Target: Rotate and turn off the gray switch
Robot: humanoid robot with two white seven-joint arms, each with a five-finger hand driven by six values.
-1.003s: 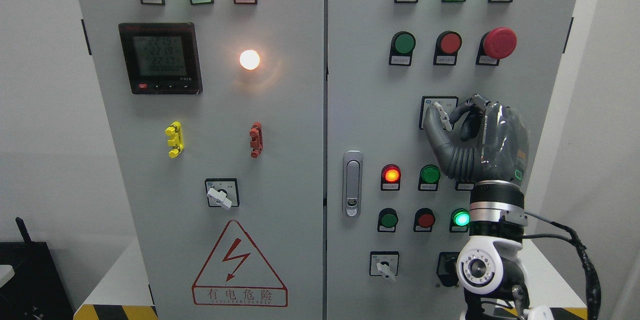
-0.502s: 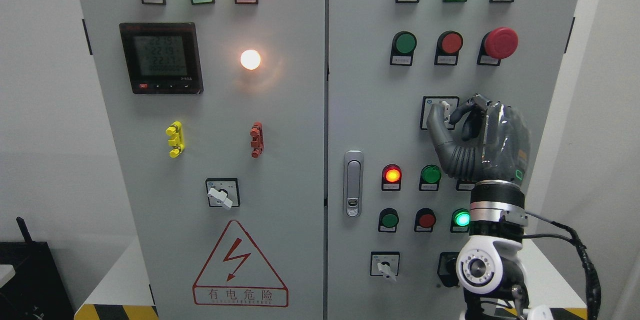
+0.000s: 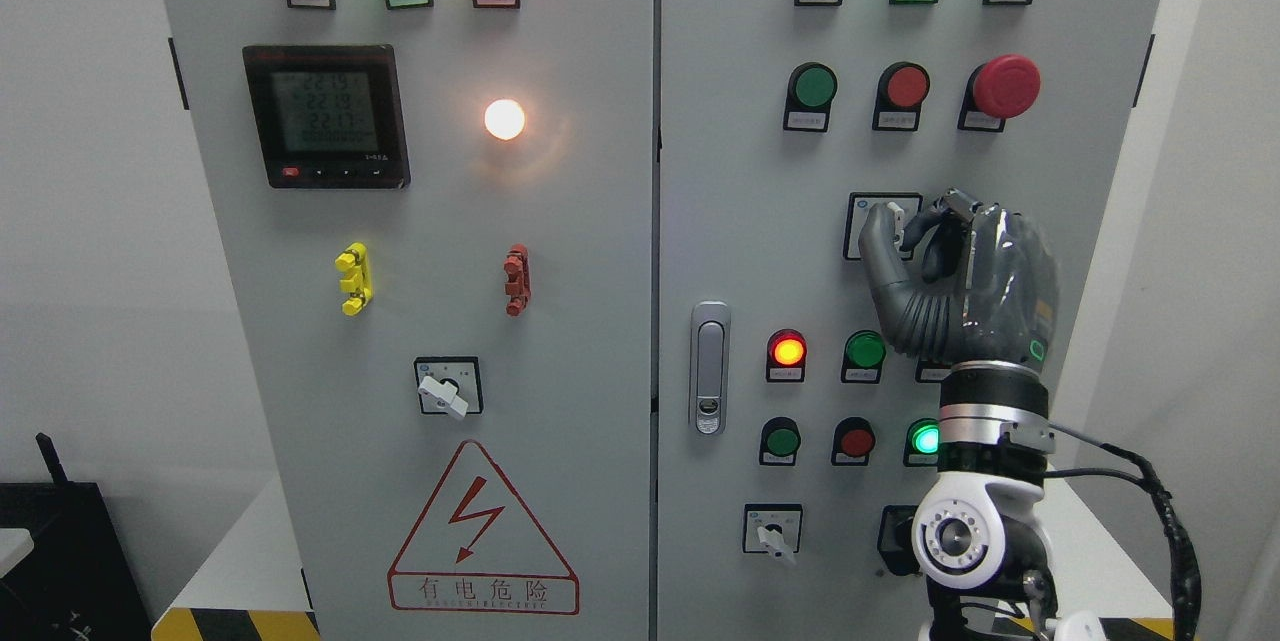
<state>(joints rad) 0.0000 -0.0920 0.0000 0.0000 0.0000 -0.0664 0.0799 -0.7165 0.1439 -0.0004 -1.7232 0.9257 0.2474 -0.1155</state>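
1. The right hand (image 3: pixel 915 231) is raised against the right door of the cabinet (image 3: pixel 740 221), its arm coming up from the lower right; the thumb and curled fingers (image 3: pixel 935 221) are pinched together around the pale handle of the gray switch (image 3: pixel 893 218), so the hand is closed on it.
2. The gray switch sits in a black-framed square plate in the middle of the right door, below the row with the big red mushroom button (image 3: pixel 1005 86); only a sliver of its handle shows between thumb and fingers; which way it points is hard to make out.
3. The hand and wrist hide most of the plate, part of a label under the hand, and part of a black knob (image 3: pixel 893 541) near the bottom edge.
4. Left of the wrist sit a lit red lamp (image 3: pixel 788 351) and a green button (image 3: pixel 864 349); lower is a lit green lamp (image 3: pixel 923 439), half covered by the wrist.
5. Further left are the door latch (image 3: pixel 709 366) and, on the left door, a meter screen (image 3: pixel 326 115); its digits are too blurred to read.
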